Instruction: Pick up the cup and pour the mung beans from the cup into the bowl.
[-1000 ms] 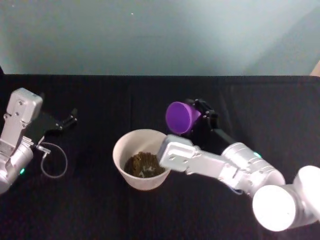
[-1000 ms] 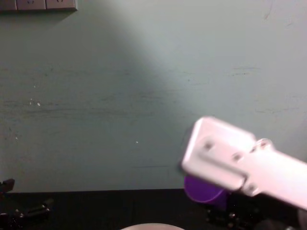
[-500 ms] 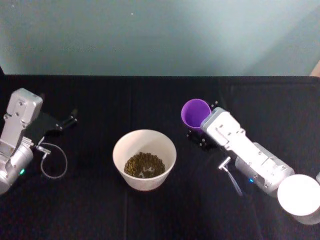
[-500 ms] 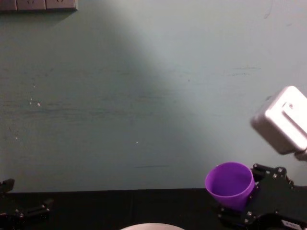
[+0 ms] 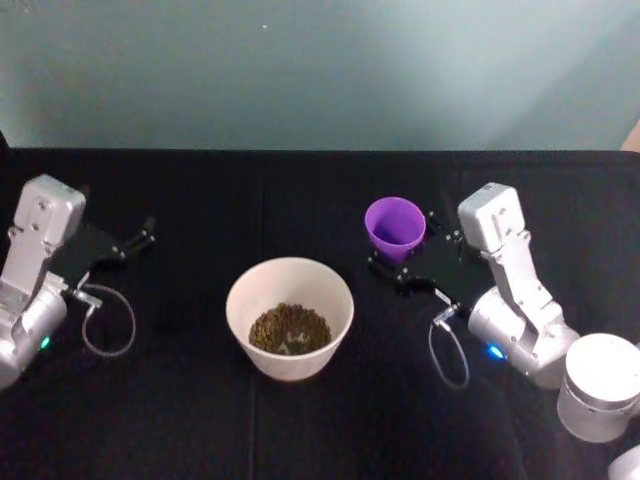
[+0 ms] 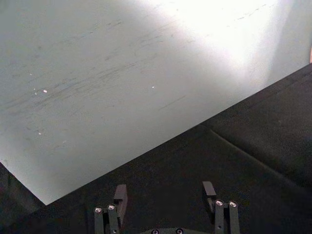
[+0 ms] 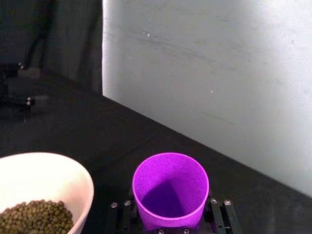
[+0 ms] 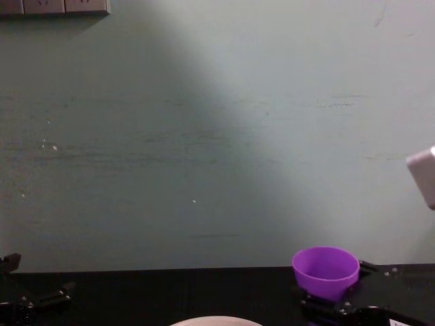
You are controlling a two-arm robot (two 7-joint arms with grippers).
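Black-draped table [image 5: 300, 430], bowl [image 5: 290, 318] of mung beans [image 5: 289, 329] resting mid-table

Cup [image 5: 394, 226] was tipped mouth-down toward the bowl [image 5: 289, 316] a second ago; it is now upright and lower, right of the bowl. Right gripper [image 5: 408, 256], clamping it, has withdrawn toward the tabletop's right edge.

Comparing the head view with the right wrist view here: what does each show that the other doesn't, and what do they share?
The head view alone shows the whole left gripper, open and parked at the table's left, plus the whole bowl. The right wrist view looks more closely down into the cup, whose inside looks empty. Both show the upright purple cup in the right gripper and mung beans in the bowl.
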